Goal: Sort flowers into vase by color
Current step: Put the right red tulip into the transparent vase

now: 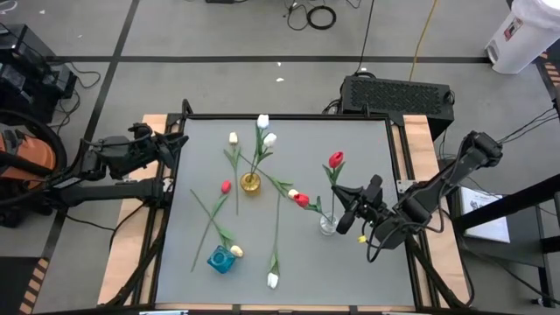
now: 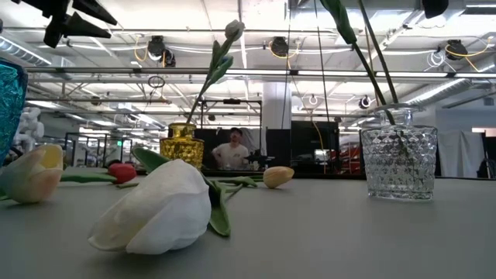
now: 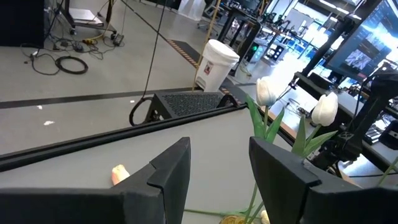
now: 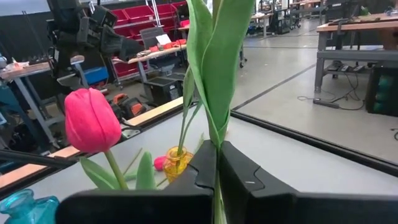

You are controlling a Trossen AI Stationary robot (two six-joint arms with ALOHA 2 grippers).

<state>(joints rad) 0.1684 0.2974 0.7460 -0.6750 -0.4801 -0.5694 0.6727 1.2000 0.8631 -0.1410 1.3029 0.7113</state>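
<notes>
The right gripper point(image 1: 350, 210) is clamped on a red tulip's point(image 1: 336, 160) stem above the clear vase point(image 1: 327, 224); tug sideways and that vase tips. Left gripper point(image 1: 171, 147) waits spread-fingered at the table's point(image 1: 350, 262) edge

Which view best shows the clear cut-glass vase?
The low view: the clear cut-glass vase stands close and unobstructed, stems inside. The high view shows it small beside the right gripper. Neither wrist view shows it.
</notes>
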